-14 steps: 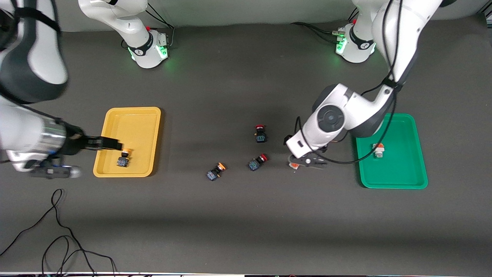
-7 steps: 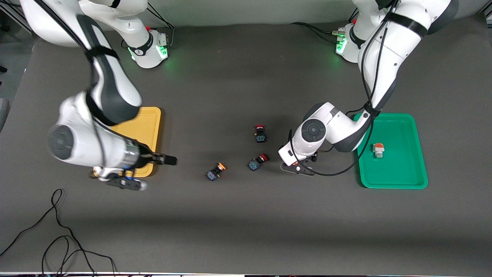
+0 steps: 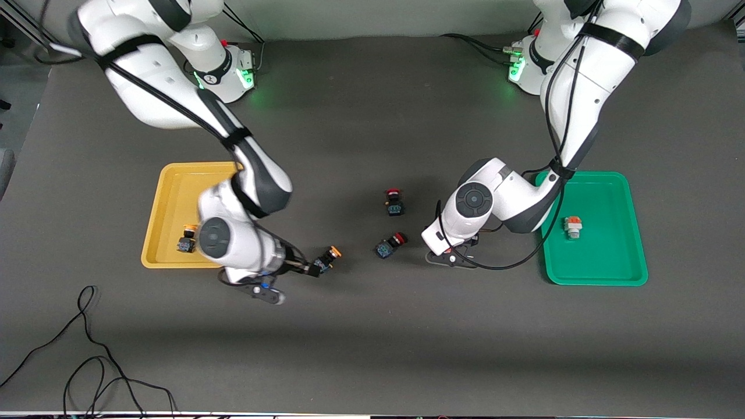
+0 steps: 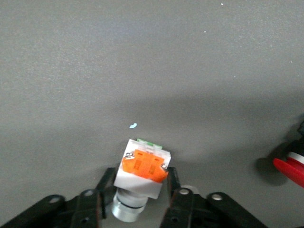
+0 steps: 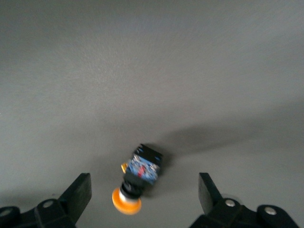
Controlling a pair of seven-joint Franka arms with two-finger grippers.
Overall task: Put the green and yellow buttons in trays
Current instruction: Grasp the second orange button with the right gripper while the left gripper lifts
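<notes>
My left gripper (image 3: 451, 256) is low at the table between the red-capped switches and the green tray (image 3: 611, 273). In the left wrist view it (image 4: 138, 175) is closing on a white-bodied green button (image 4: 142, 173) with an orange block. Another green button (image 3: 573, 227) lies in the green tray. My right gripper (image 3: 308, 269) is open beside a yellow-capped button (image 3: 326, 259) on the table. In the right wrist view that button (image 5: 142, 171) lies between the spread fingers (image 5: 80, 192) of my right gripper (image 5: 144, 194). A second yellow button (image 3: 187, 238) lies in the yellow tray (image 3: 174, 180).
Two red-capped switches (image 3: 394, 202) (image 3: 390, 244) lie mid-table between the grippers; one red cap (image 4: 290, 168) shows in the left wrist view. A black cable (image 3: 87, 349) loops on the table near the front camera, toward the right arm's end.
My right arm has swung from over the yellow tray to the yellow button on the table. My left gripper has come down and is closing round the white-bodied green button.
</notes>
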